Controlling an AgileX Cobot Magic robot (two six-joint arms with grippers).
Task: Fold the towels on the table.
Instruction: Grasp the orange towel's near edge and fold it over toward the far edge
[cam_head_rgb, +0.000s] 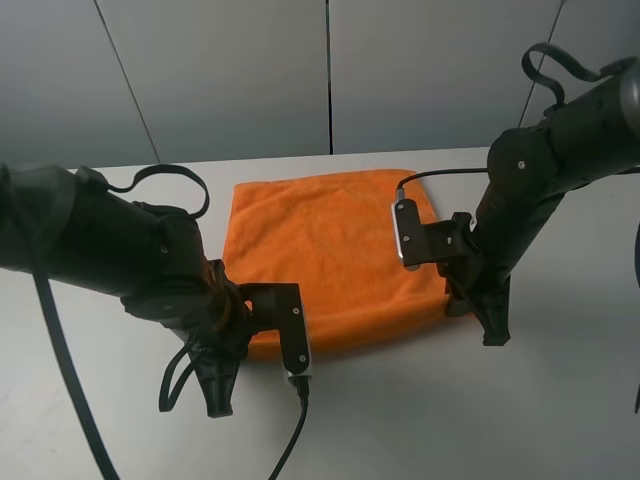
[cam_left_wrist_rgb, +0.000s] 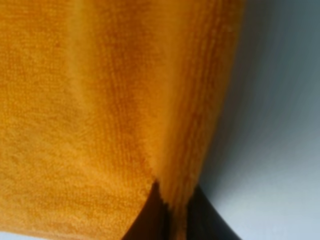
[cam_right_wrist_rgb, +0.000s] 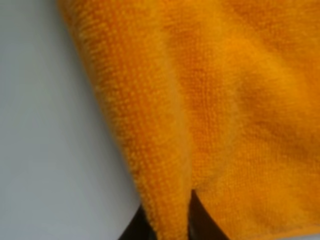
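Orange towel (cam_head_rgb: 330, 240), seemingly clamped in left pincer (cam_left_wrist_rgb: 175, 217)

A matte white-grey table (cam_head_rgb: 480, 410) is shown, on which a single orange towel (cam_head_rgb: 325, 240) is spread.

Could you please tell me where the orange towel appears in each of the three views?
Exterior high: the towel lies mid-table, between the two arms.
Left wrist: it fills most of the picture, its edge pinched in the left hand.
Right wrist: likewise most of the picture, its edge pinched in the right hand.
Shared landmark: the pale table bordering the towel's edge.
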